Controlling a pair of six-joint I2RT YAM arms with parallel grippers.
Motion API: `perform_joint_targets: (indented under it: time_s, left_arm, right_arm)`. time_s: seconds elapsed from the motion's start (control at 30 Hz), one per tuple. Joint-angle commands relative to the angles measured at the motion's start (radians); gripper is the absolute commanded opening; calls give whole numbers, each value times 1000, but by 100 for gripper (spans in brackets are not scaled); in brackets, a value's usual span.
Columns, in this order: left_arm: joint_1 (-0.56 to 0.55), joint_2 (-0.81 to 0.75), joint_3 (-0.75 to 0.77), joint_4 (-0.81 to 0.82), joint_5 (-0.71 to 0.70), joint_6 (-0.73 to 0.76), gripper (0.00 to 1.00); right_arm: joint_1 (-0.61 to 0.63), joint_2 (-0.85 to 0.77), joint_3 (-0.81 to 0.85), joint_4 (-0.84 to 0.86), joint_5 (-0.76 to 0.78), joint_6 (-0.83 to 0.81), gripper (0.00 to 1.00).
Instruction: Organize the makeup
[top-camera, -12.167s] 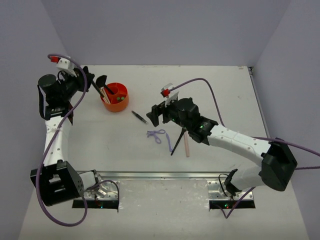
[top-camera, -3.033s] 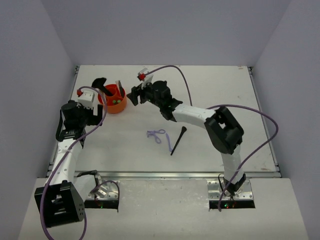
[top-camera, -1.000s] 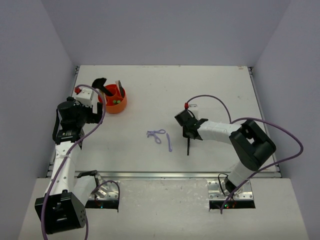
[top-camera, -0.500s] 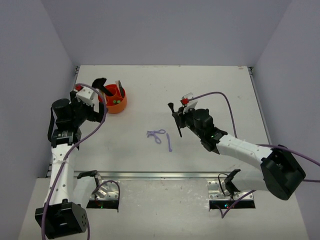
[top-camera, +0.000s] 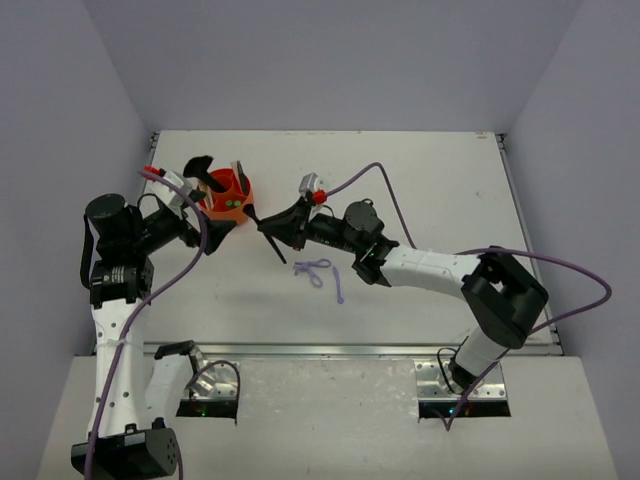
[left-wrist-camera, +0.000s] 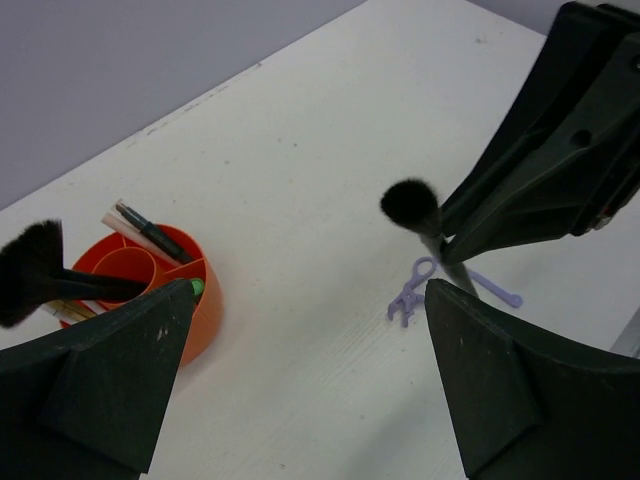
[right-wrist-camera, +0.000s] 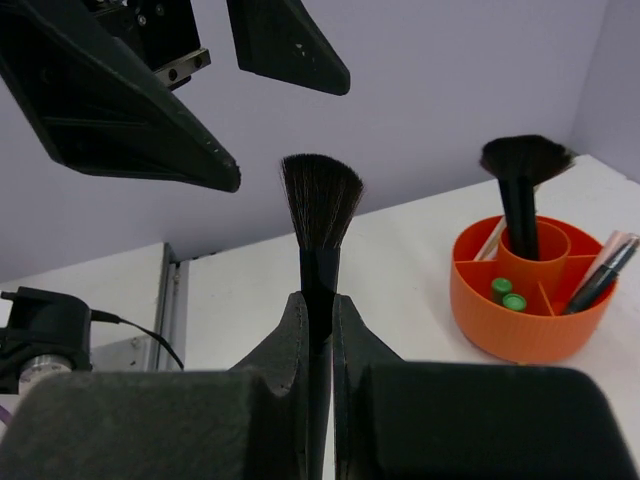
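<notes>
No legible text, label, brand, number or sign in any of the three views: none to be made out on the makeup brush (right-wrist-camera: 320, 205), the orange tub (right-wrist-camera: 520, 322) or the worktop (top-camera: 420, 180).

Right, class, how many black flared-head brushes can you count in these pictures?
2. One brush stands in the centre cup of the orange tub; the other brush is clamped in the right hand, bristles outward. More could be hidden behind the arms.
</notes>
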Motion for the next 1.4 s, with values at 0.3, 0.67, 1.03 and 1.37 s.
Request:
perform_joint_targets:
  time_s: [0.3,0.67,1.03,1.37]
  left_arm:
    - [6,9,-62,82,151,-81,100]
    - [6,35,-79,254,163,-279,100]
    - [6,-2,-85,68,253,-25,100]
    - [6,47,-98,119,179,-45,92]
  right_arm:
    - [34,95,121,128,-4,92,0]
    - [48,133,163,128,9,111,0]
    - [48,96,269,-49,250,109,0]
    - [52,123,310,-38,253,205,0]
